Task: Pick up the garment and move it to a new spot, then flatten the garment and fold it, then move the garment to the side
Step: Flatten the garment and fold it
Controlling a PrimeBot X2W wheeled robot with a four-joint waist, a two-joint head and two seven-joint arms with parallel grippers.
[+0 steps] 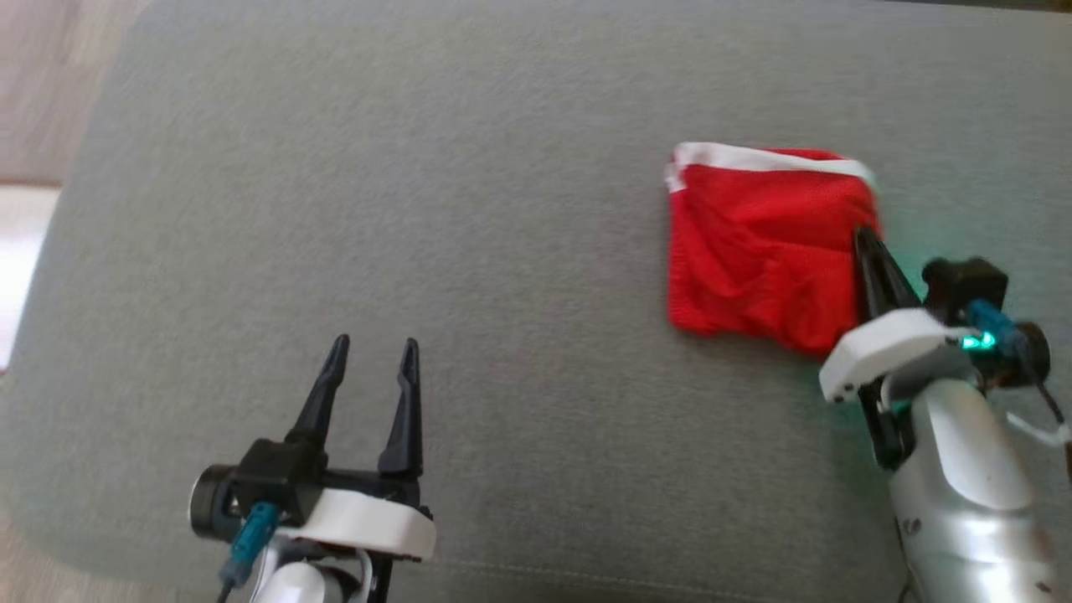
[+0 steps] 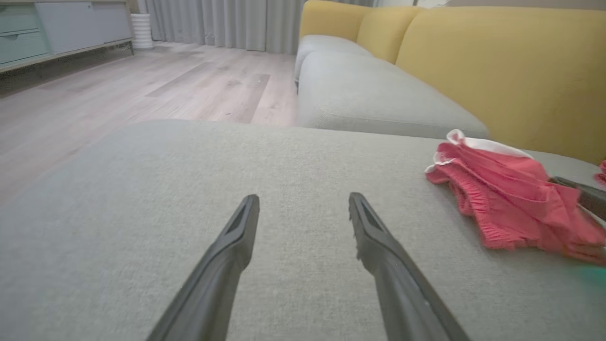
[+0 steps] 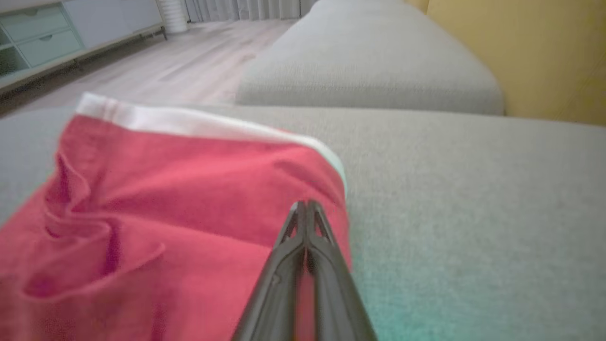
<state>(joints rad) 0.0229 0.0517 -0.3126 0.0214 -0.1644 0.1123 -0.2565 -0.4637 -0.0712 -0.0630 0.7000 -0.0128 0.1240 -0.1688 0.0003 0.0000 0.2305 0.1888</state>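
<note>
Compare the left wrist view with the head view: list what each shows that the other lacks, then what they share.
Left wrist view adds: yellow sofa back, curtains, cabinet. Head view adds: the right arm's white wrist housing and silver forearm. Both: red garment, grey cushion, open left gripper, right gripper at the garment's right edge.

Your light is soft, even daylight, and shadows are faint. The head view is slightly smeared; a green lamp (image 1: 978, 341) at 4 o'clock tints the grey cushion (image 1: 502, 209) beside it. In the right wrist view the garment (image 3: 165, 213) at 8 o'clock is blurred, and teal glare sits at 5 o'clock.
</note>
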